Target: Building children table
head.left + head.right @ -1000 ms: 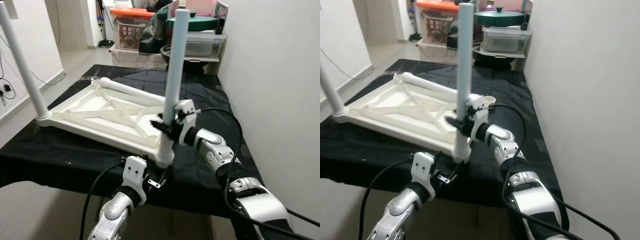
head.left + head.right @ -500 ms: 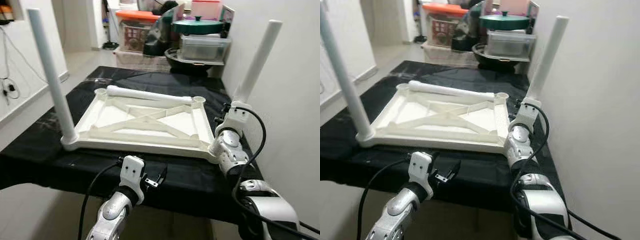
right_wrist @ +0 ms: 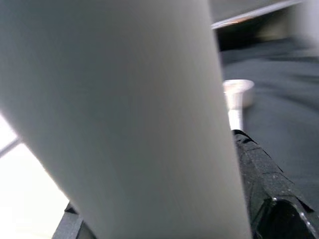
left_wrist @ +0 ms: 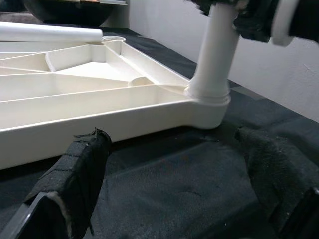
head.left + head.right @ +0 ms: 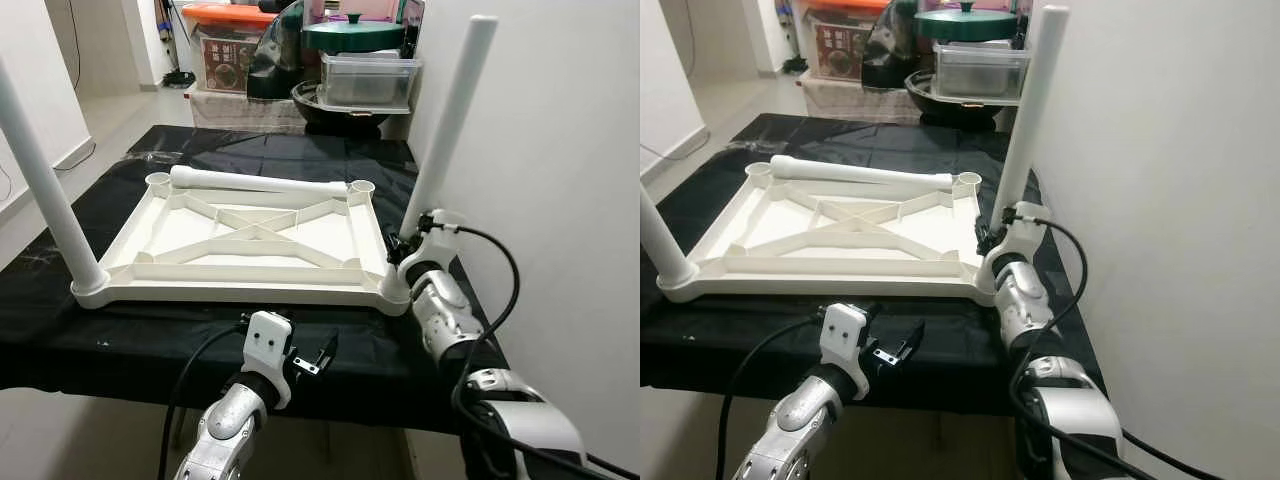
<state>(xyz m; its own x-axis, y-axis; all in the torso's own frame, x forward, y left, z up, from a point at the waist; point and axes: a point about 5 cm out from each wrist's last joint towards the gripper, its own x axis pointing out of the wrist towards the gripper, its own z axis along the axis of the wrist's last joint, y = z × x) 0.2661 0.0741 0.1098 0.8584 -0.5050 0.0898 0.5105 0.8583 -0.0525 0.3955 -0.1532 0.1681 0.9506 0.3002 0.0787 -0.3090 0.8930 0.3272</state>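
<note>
Leg in my right gripper, tabletop upside down on the black cloth.

My right gripper (image 5: 405,245) is clamped on the leg (image 5: 449,125) low down, just above the near right corner socket where it stands, tilted slightly. The tabletop (image 5: 245,245) lies underside up, another leg (image 5: 40,190) standing at its near left corner, a loose leg (image 5: 255,182) lying across the far edge. My left gripper (image 4: 174,186) hovers near the front edge, fingers (image 4: 75,172) apart.
</note>
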